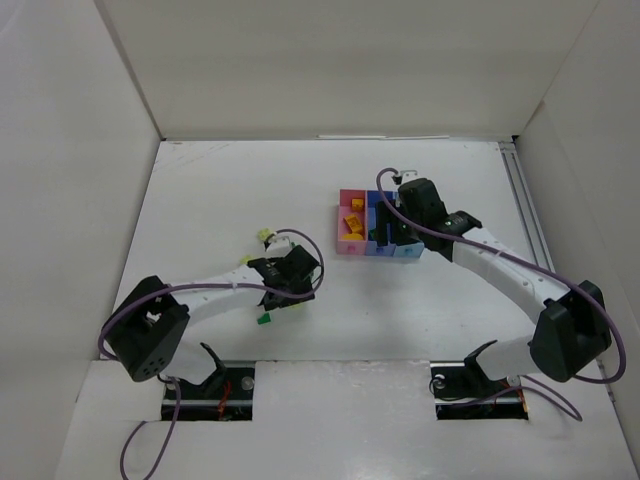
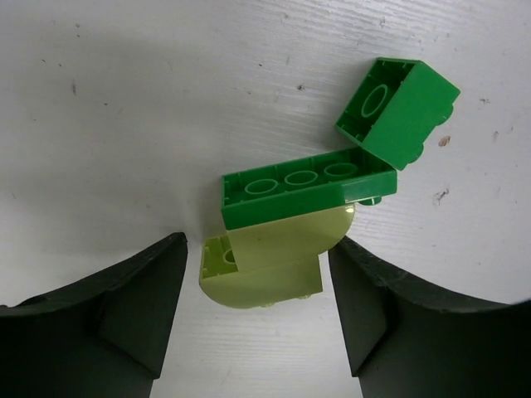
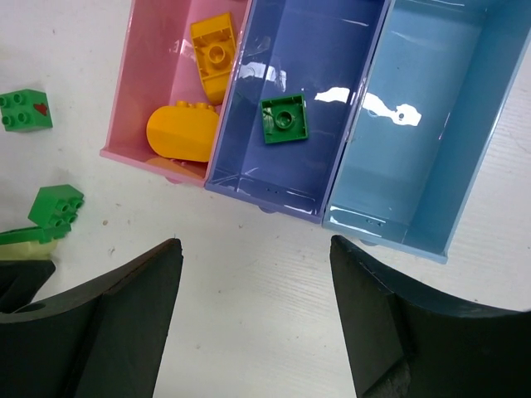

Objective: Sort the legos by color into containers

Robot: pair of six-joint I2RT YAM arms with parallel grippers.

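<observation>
Pick step in hand. The left end effector (image 2: 257, 282) stood part open, jaws flanking but not gripping a lime brick (image 2: 270, 259) on the table (image 2: 124, 124), left of and nearer than the bins (image 3: 137, 83). A green brick (image 2: 303, 186) lay against it. The right end effector (image 3: 253, 282) hovered open and empty over the bins. Next move, in my judgement: grip the lime brick and carry it to the empty light blue bin (image 3: 431, 124).

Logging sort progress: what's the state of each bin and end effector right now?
Pink plastic bin: holds three orange bricks.
Medium blue plastic bin: holds one green brick.
Light blue plastic bin: empty.
Left end effector: open, straddling pale lime brick.
Right end effector: open, empty.
</observation>
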